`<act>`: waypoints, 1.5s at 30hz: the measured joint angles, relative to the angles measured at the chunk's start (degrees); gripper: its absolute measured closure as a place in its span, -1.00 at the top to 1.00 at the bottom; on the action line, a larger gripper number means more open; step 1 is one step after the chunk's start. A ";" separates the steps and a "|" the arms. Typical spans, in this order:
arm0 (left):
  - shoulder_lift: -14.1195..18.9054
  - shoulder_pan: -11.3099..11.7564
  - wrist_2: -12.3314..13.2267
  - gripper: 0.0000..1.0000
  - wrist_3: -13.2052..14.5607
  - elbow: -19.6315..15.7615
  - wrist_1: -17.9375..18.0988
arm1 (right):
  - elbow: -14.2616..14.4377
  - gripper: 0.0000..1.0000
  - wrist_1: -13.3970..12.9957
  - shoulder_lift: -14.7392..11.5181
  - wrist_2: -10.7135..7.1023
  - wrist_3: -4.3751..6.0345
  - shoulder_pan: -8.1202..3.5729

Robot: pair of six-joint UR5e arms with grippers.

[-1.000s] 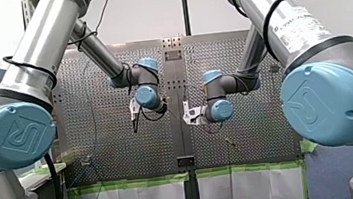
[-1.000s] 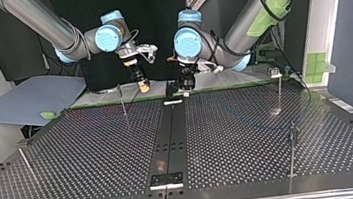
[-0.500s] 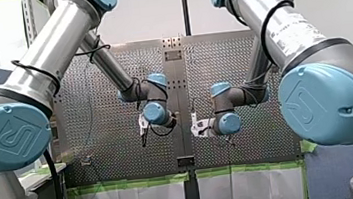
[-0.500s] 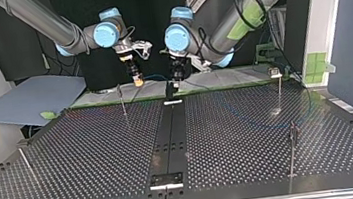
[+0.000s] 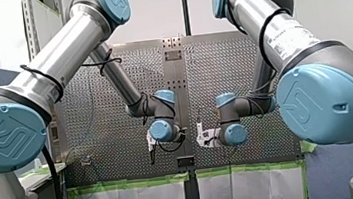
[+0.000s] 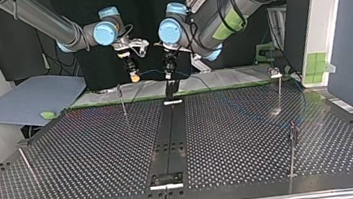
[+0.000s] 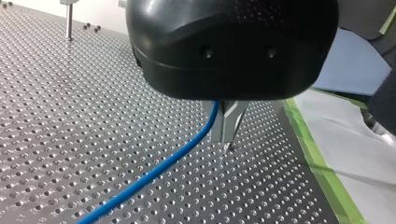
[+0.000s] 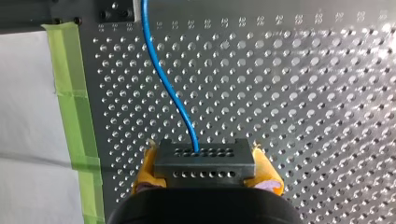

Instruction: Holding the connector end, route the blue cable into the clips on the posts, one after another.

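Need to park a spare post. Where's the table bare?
Bare: top view's left half, between the near-left post, the far post and the centre strip. Crowded: the far edge, my right gripper on the connector, my left gripper on the blue cable.

Your connector (image 8: 204, 164) is a dark grey block with rows of little holes, squeezed between the yellow pads (image 8: 145, 169) of your right claw (image 8: 205, 157). The blue cable (image 8: 168, 84) comes out of its face and curves away. Another stretch leaves the pinched-together metal fingers (image 7: 220, 129) of your left claw (image 7: 227, 127) and trails slack across the perforated counter (image 7: 70, 116). The thin posts (image 6: 279, 88) stand upright, well apart around the counter.
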 joint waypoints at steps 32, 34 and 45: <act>-5.74 -3.17 2.08 -1.00 -3.11 0.65 4.20 | 3.84 -1.00 -8.45 6.46 -0.12 -0.01 -6.40; -6.79 -3.80 1.55 -1.00 -3.31 1.23 4.42 | 4.03 -1.00 -8.54 6.16 -0.21 -0.03 -6.69; -10.99 -6.46 -0.88 -1.00 -4.38 6.89 3.00 | 5.52 -1.00 -9.04 4.54 -1.23 -0.45 -8.37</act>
